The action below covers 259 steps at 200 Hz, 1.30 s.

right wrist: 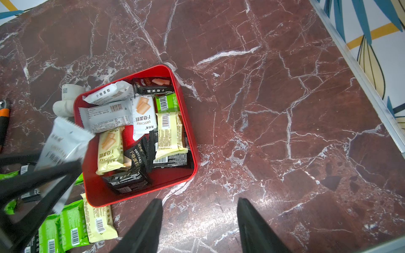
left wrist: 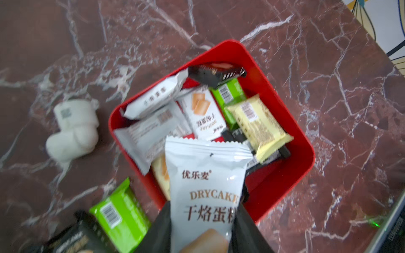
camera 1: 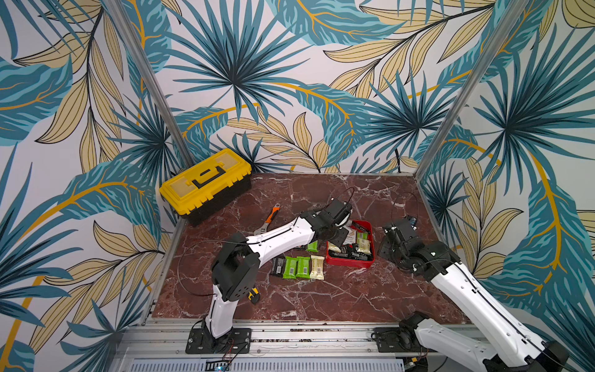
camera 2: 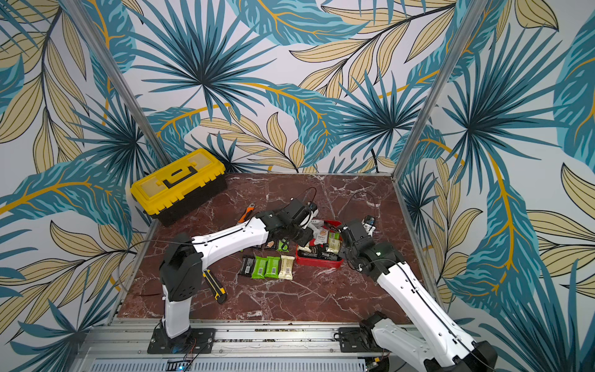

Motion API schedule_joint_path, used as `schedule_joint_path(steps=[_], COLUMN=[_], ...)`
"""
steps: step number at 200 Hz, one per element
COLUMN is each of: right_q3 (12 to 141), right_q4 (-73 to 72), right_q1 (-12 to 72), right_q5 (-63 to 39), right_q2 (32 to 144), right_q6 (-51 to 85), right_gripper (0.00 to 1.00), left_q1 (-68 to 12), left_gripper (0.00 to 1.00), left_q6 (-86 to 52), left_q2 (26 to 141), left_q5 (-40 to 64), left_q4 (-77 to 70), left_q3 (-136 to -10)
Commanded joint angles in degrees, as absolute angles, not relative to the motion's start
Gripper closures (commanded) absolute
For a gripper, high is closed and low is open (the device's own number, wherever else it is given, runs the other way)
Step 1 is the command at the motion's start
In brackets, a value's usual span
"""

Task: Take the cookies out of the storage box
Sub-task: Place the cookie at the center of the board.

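One white packet (left wrist: 203,186) marked DRYCAKE is pinched in the left jaws; right jaws spread.

this looks like a robot test cell in a lab: leaf-print panels (camera 1: 231,64) hang in a frame of aluminium posts (camera 1: 150,80) around a marble-look tabletop (camera 1: 306,299). two white robot arms (camera 1: 277,238) are bolted by black plates (camera 1: 219,343) to a slotted metal rail (camera 1: 306,335) at its front edge, loose wires (camera 1: 233,352) trailing.
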State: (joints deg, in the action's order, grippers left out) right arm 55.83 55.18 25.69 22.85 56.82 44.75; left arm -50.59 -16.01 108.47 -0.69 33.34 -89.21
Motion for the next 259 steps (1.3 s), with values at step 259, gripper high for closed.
schedule_joint_path(steps=[259], right_q3=[56.91], right_q4=[51.79], right_q1=[25.54], right_q5=[19.71], right_q2=[61.02], right_q6=[43.99], right_gripper=[0.41], left_q1=[-31.11], left_gripper=[0.49], left_q6=[-28.48], left_q2=[82.70], left_q5=[-10.50], left_q4=[33.75], left_q3=[-44.32])
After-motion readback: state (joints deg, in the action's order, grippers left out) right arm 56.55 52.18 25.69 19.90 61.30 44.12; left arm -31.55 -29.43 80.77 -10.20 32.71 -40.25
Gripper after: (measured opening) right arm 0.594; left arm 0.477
